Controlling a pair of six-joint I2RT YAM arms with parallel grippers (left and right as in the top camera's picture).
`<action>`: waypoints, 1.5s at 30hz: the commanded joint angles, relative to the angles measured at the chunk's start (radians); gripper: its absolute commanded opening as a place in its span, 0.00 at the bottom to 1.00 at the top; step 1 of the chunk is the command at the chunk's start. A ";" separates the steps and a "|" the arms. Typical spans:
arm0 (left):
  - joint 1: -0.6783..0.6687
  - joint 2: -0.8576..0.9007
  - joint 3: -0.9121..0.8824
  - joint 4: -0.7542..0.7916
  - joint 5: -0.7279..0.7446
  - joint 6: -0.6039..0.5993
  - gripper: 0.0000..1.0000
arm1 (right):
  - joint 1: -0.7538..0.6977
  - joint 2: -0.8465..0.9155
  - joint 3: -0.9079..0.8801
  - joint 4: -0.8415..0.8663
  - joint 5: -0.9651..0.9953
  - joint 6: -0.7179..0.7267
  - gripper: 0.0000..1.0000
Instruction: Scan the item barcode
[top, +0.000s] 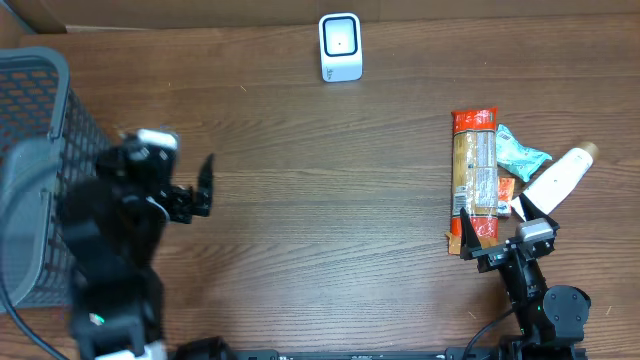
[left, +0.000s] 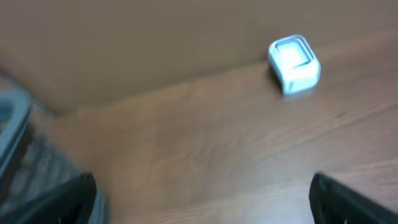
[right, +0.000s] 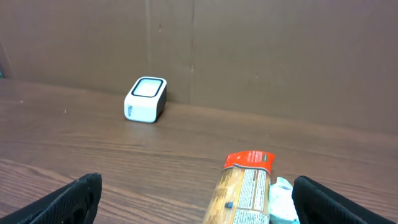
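Closest to the robot's side of the table (top: 300, 250), the right gripper (top: 492, 222) sits with its fingers spread wide and nothing between them, poised at the near end of the long snack packet (top: 475, 170). From where I stand I can't tell whether it touches the wrapper. The packet lies flat with its long axis running straight away from the robot, so it reaches directly ahead of those fingers, red end farthest. The gripper would straddle its narrow width rather than its length. Just beside it, on the outer side, are a teal sachet (top: 522, 150) and a white tube (top: 560, 175), crowded close enough that a finger could catch them. Over on the other side, the left gripper (top: 195, 190) is also splayed wide and empty. It hangs near the basket (top: 35, 150) and well apart from the packet, so I'd judge the right arm the one to make the pick. Farthest off, by the back wall and towards the middle, stands the scanner (top: 340, 46), its window facing up. The packet would have to be carried away and inwards to reach it.
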 joint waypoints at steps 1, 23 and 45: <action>-0.041 -0.143 -0.217 0.211 0.073 -0.031 1.00 | 0.000 -0.011 -0.011 0.004 0.010 0.007 1.00; -0.108 -0.748 -0.888 0.458 0.031 -0.069 1.00 | 0.000 -0.011 -0.011 0.004 0.010 0.007 1.00; -0.108 -0.750 -0.888 0.411 0.031 -0.069 1.00 | 0.000 -0.011 -0.010 0.004 0.010 0.007 1.00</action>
